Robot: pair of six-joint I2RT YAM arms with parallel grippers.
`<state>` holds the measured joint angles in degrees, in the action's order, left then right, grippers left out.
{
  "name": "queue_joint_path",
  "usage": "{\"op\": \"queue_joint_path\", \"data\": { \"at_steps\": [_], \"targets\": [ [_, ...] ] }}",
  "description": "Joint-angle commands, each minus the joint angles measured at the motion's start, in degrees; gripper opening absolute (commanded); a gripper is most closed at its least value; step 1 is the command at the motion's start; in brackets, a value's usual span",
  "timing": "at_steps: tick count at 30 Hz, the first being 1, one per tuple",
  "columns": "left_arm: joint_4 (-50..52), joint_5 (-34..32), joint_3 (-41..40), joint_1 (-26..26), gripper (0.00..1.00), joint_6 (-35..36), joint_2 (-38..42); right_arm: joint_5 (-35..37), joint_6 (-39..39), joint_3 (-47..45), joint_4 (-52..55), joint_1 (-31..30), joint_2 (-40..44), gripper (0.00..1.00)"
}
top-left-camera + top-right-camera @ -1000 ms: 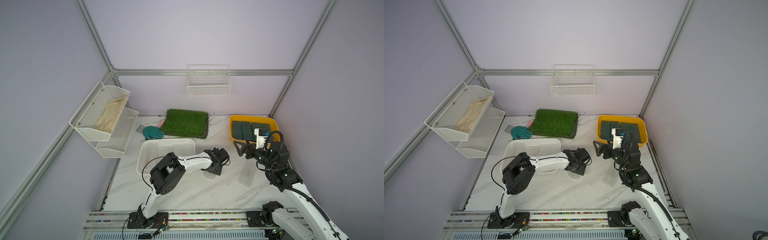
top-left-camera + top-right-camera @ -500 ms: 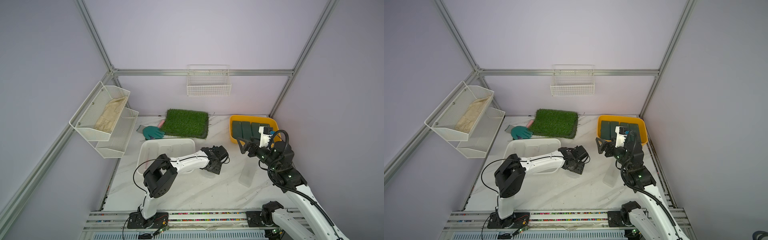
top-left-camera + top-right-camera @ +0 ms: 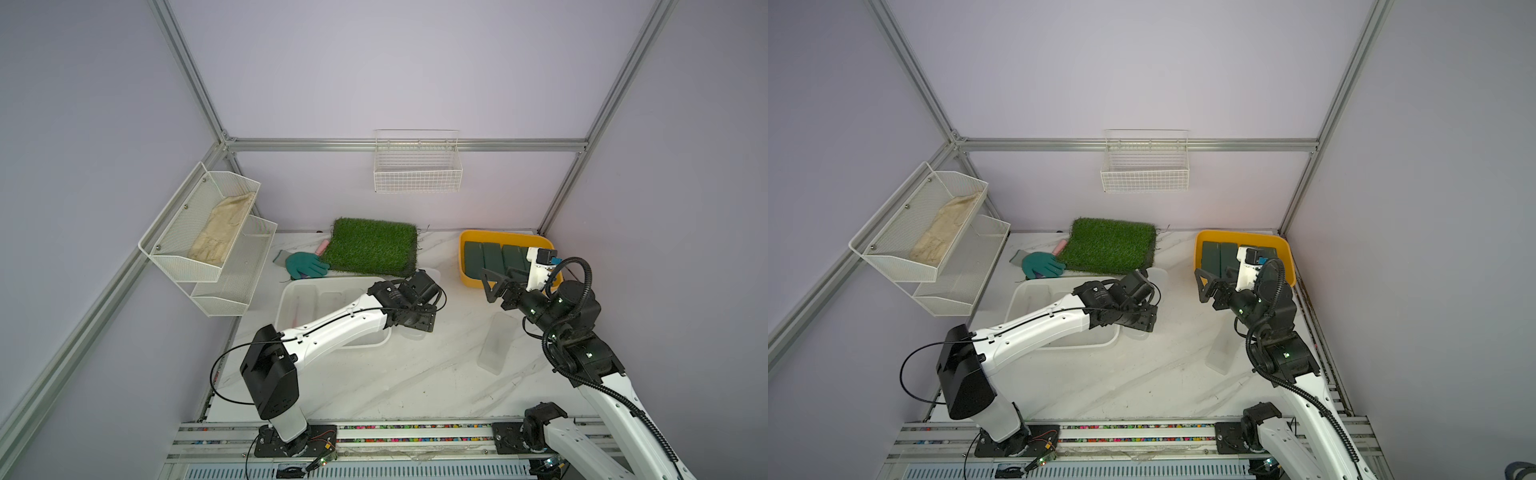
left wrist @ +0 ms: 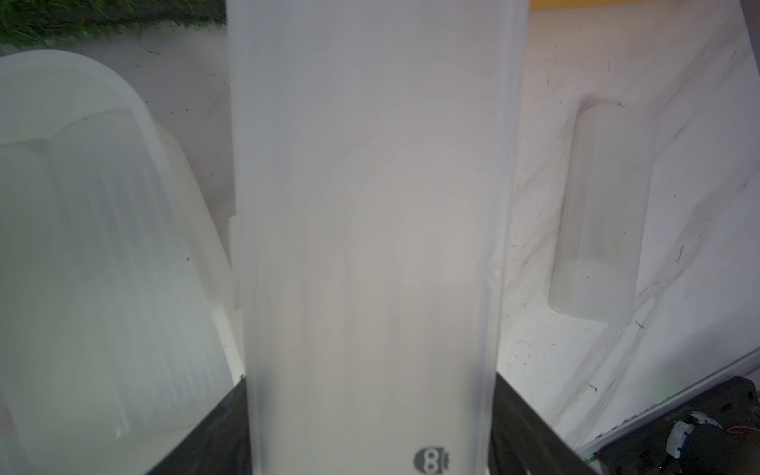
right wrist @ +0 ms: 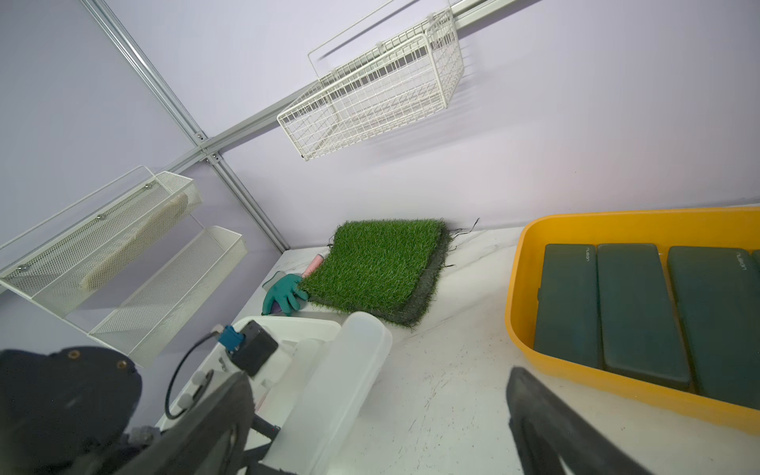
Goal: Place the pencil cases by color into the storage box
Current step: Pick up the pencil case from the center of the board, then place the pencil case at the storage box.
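Toward the white translucent plastic storage box [image 3: 332,280] the left gripper [image 3: 415,326] is edging closer than a second ago, jaws clamped across a frosted oblong plastic pencil case [image 4: 370,205]: release looks near. A second frosted case [image 3: 494,345] is lying loose near the right gripper [image 3: 500,280], whose jaws are gaping empty beside the yellow plastic tub [image 3: 462,253] of dark green flat cases [image 3: 490,257].

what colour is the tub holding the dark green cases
The tub is yellow; it shows best in the right wrist view.
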<state>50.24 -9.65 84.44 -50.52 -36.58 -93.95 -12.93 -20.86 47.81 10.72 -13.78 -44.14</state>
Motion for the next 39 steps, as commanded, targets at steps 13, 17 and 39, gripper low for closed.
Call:
{"op": "queue_joint_path", "data": {
  "at_steps": [13,17,39],
  "targets": [
    [4.32,-3.75,-16.27,16.94,0.76,3.04,20.58,7.05,1.91,-5.41,-13.14,-23.57,-13.36,0.97],
    [5.74,-5.57,-19.35,19.35,0.77,4.07,21.81,7.39,7.19,-6.59,-17.09,-29.34,-18.44,0.97],
    [4.25,-5.55,-28.19,29.54,0.79,8.71,21.4,-0.71,19.12,-11.32,-34.19,-35.94,-32.15,0.97]
  ]
}}
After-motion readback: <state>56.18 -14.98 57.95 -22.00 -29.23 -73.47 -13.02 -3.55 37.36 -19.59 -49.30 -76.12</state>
